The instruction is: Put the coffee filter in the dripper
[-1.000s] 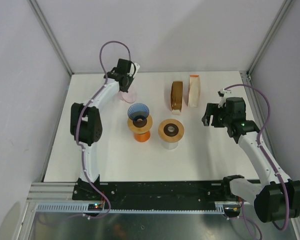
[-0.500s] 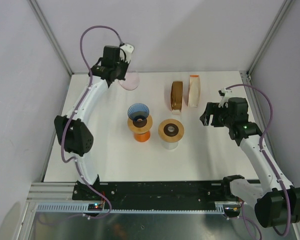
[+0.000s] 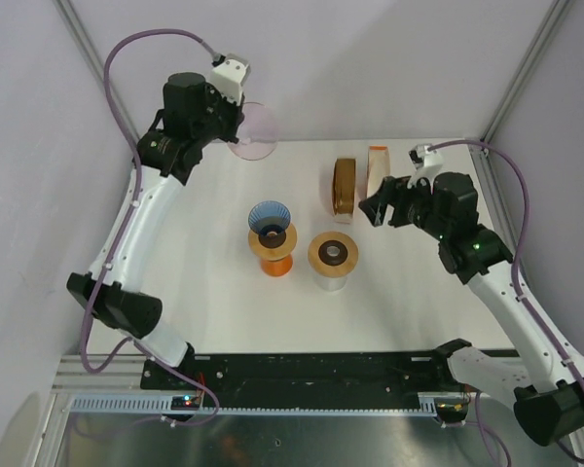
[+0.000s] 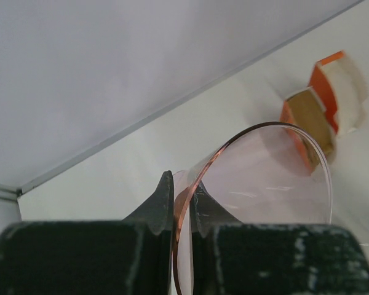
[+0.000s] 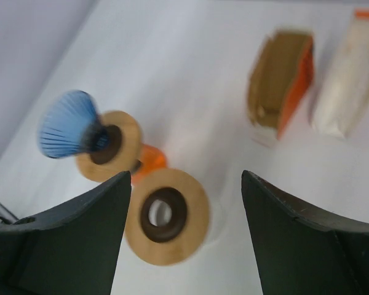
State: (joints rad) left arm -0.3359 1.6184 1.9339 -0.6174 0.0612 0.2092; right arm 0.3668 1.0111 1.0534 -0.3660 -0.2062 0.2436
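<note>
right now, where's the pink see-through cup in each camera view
Top external: the pink see-through cup is at upper left, held by the left end effector.
Left wrist: it fills centre-right, its rim pinched in that end effector.
Right wrist: not in it.
Shared landmark: the brown filter stack, which sits at upper right in both wrist views.

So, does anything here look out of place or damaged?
Only one thing: the pink dripper is off the table, pinched at its rim by the left gripper, while the white stand has nothing in its ring. Nothing looks spilled.
</note>
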